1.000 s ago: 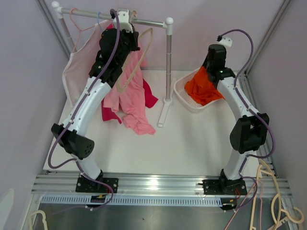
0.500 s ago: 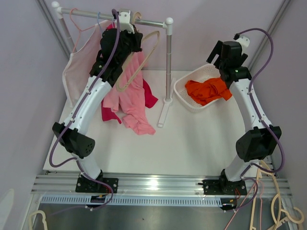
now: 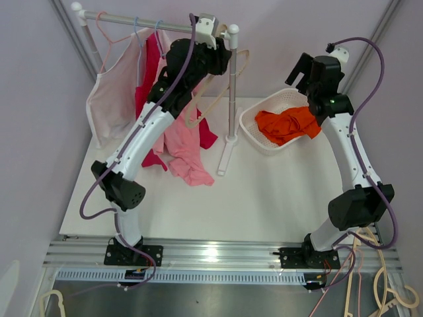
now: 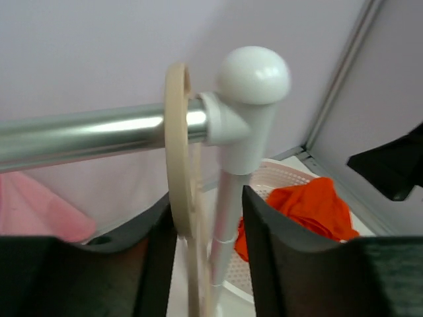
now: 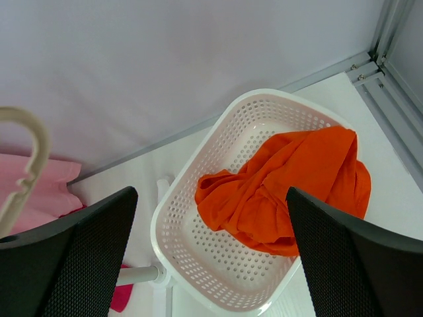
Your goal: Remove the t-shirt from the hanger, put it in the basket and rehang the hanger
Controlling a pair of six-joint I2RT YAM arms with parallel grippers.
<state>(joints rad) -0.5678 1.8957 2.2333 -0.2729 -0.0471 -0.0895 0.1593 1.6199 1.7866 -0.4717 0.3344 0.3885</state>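
Found left hand part-open, fingers either side of the beige hanger hooked at the rail's right end, not clamped. Found right hand spread wide, empty, right of the rail, above the basket holding the orange t-shirt.

Both your arms are raised, jaws apart.
Your left arm reaches high and far forward, with the left gripper partly parted. Your right arm stands tall, wrist tipped downward, the right gripper spread wide, gripping nothing.
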